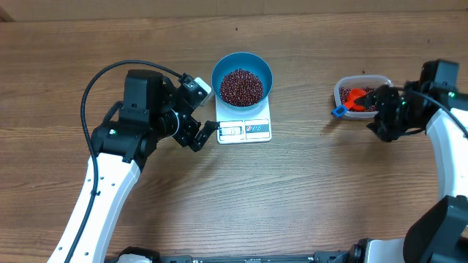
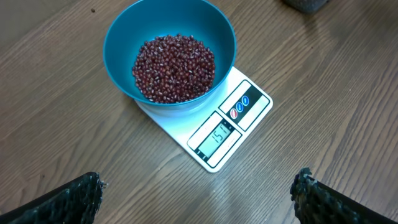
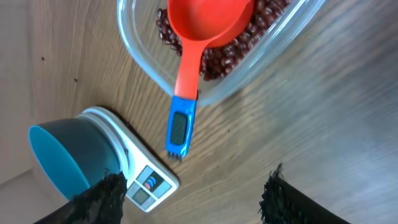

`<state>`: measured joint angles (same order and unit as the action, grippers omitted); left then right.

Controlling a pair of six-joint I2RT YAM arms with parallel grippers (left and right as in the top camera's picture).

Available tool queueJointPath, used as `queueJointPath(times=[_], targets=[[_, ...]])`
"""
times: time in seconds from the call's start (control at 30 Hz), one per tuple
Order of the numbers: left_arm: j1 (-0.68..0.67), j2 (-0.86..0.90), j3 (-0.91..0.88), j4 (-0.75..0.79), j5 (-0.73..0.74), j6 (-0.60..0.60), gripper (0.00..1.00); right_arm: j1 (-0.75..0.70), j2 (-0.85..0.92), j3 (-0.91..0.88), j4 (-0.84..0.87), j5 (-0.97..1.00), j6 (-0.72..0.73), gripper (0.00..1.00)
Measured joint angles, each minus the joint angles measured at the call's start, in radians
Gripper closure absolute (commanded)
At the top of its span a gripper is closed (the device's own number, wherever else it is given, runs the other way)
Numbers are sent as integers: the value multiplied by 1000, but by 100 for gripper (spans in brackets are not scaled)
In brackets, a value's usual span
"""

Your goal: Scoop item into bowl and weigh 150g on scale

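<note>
The blue bowl (image 2: 124, 37) sits squarely on the scale (image 2: 180, 127), with a maroon heap of beans (image 2: 174, 67) covering its bottom. The display (image 2: 217, 137) on the scale's near edge is lit; its figure seems to begin with 15, but I cannot read it for certain. The left gripper (image 2: 198, 186) hovers just beside the scale on the left arm's side, fingers spread as wide as they go and holding nothing. Well apart from the scale on the right arm's side, the clear tub (image 3: 127, 31) holds more beans, and the red scoop (image 3: 205, 18) lies in it, its blue handle tip (image 3: 179, 127) jutting over the rim toward the scale. The right gripper (image 3: 194, 186) hangs above the table (image 1: 292, 190) near that handle, fingers apart and gripping nothing. I judge this to be the checking step. If the reading falls short, the right fingers must grasp the handle and carry a small, level portion to the bowl, as a full scoop would likely overshoot
</note>
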<state>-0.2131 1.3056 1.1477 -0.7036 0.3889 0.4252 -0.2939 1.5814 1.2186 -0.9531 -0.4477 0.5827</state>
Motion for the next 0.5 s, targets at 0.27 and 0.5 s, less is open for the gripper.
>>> queueJointPath(times=[0.27, 0.5], targets=[[0, 0, 0, 0, 0, 0, 1, 14, 0, -161, 219, -62, -6, 29], [0, 0, 0, 0, 0, 0, 0, 47, 0, -220, 374, -99, 11, 29]])
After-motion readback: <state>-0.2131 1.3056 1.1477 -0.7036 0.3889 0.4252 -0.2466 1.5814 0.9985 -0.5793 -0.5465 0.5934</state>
